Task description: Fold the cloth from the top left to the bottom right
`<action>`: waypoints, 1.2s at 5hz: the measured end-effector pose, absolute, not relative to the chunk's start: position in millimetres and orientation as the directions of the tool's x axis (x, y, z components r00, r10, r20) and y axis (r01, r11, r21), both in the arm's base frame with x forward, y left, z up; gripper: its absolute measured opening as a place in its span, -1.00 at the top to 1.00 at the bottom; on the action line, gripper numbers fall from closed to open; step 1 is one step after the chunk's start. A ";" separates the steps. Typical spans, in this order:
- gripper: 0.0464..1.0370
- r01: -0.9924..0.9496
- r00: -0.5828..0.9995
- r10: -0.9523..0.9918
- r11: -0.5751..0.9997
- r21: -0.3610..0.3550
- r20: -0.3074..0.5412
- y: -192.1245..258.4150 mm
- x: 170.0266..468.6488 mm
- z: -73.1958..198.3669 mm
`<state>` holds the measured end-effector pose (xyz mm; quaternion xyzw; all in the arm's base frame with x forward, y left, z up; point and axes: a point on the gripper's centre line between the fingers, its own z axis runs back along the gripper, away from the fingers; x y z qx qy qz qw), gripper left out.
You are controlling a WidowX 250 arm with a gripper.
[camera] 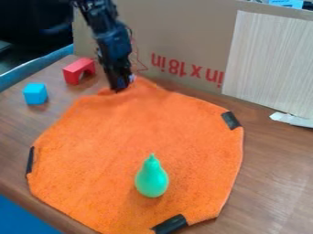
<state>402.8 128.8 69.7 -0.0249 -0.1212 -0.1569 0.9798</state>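
The orange cloth (pixel 104 141) lies spread over the near and middle part of the wooden table (pixel 278 178), its far edge a little crumpled where the black gripper (pixel 121 86) hangs down onto it. The gripper is nearly closed, but I can't tell from here whether it has any of the cloth in its hold. It is placed at the far-left part of the cloth — sensible, I'd say, since the fold should begin there and travel towards the near right.

A green pear-shaped toy (pixel 151 178) stands upright on the near part of the cloth, right where the folded layer might land (it could be tipped or covered, I suspect). The red arch block (pixel 78 70) and blue cube (pixel 35 93) sit off the cloth at the far left — out of the fold's way, as far as I can judge
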 end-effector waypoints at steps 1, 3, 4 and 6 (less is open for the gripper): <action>0.95 0.358 0.894 -0.338 0.933 -0.017 0.295 110.7 387.3 93.8; 0.96 0.478 0.829 -0.456 0.878 0.013 0.323 61.5 348.6 118.4; 0.96 0.532 0.795 -0.517 0.846 0.047 0.318 35.9 327.6 119.7; 0.96 0.580 0.758 -0.561 0.813 0.050 0.332 8.0 298.0 132.1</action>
